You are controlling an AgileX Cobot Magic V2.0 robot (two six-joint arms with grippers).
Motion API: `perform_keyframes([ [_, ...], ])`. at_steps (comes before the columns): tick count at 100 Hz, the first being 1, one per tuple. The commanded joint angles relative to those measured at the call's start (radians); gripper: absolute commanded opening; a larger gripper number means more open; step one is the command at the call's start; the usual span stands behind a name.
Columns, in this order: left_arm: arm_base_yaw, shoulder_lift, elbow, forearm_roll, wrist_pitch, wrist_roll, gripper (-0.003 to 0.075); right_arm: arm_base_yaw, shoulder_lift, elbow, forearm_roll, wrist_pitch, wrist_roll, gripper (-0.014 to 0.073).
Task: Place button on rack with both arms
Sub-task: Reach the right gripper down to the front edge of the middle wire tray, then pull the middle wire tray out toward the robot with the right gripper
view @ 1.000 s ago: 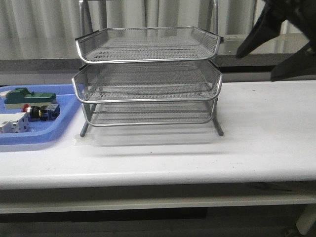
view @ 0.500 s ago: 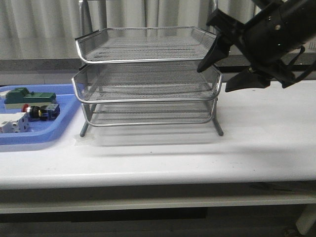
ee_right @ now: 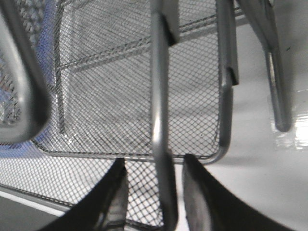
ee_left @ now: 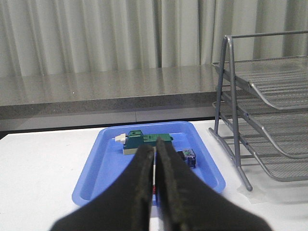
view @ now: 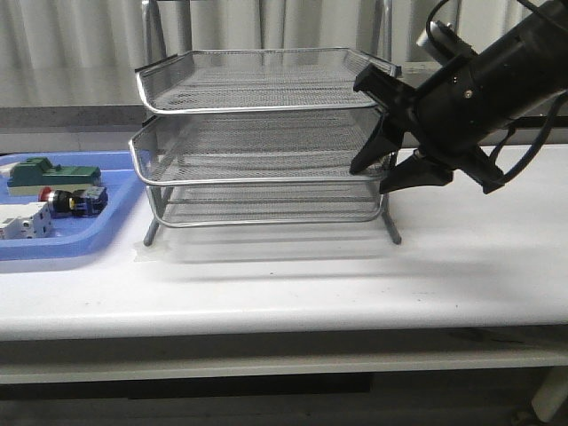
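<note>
Front view: since half a second ago the right arm (view: 484, 93) has dropped lower and moved in toward the rack (view: 264, 133), and a second ago only its tip showed at the upper right corner. The right gripper (view: 383, 173) now sits at the rack's right front corner, level with the middle tier, its two fingers spread apart and holding nothing. The rack stands on the white table (view: 293, 275), in the same place as in both earlier frames. The button (view: 59, 200) lies on its side in the blue tray (view: 71, 240) at the far left, between the green block (view: 51, 173) and the white block (view: 22, 219), unmoved. It is well apart from the right gripper, with the whole rack between them. The left arm is not seen here.

Left wrist view: the left gripper (ee_left: 155, 187) has its two fingers pressed nearly together, only a thin slit between them, with nothing gripped. It hangs above the near edge of the blue tray (ee_left: 91, 185). The green block (ee_left: 147, 142) lies beyond the fingertips; the bluish end of the button (ee_left: 188, 158) peeks out just beside the fingers, the rest hidden behind them. The rack (ee_left: 262, 110) stands to one side of the tray.

Right wrist view: the right gripper (ee_right: 154, 192) is spread, one finger on either side of a silver rim wire of the rack (ee_right: 159, 96), close to it; whether they touch it I cannot tell. Mesh fills the view below. The button is not visible here.
</note>
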Motion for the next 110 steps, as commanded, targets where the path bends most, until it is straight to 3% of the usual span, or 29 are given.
perform_keyframes([
  [1, 0.001, -0.032, 0.047, -0.010, -0.082, -0.009, 0.0004, 0.000, -0.042, -0.032, 0.028, 0.033, -0.018, 0.0181],
  [23, 0.001, -0.032, 0.047, -0.010, -0.082, -0.009, 0.0004, 0.000, -0.042, -0.032, 0.028, 0.074, -0.018, 0.0033],
  [49, 0.001, -0.032, 0.047, -0.010, -0.082, -0.009, 0.0004, 0.000, -0.053, 0.011, 0.025, 0.096, -0.018, 0.0030],
  [110, 0.001, -0.032, 0.047, -0.010, -0.082, -0.009, 0.0004, 0.000, -0.301, 0.359, 0.020, 0.045, -0.071, 0.0038],
])
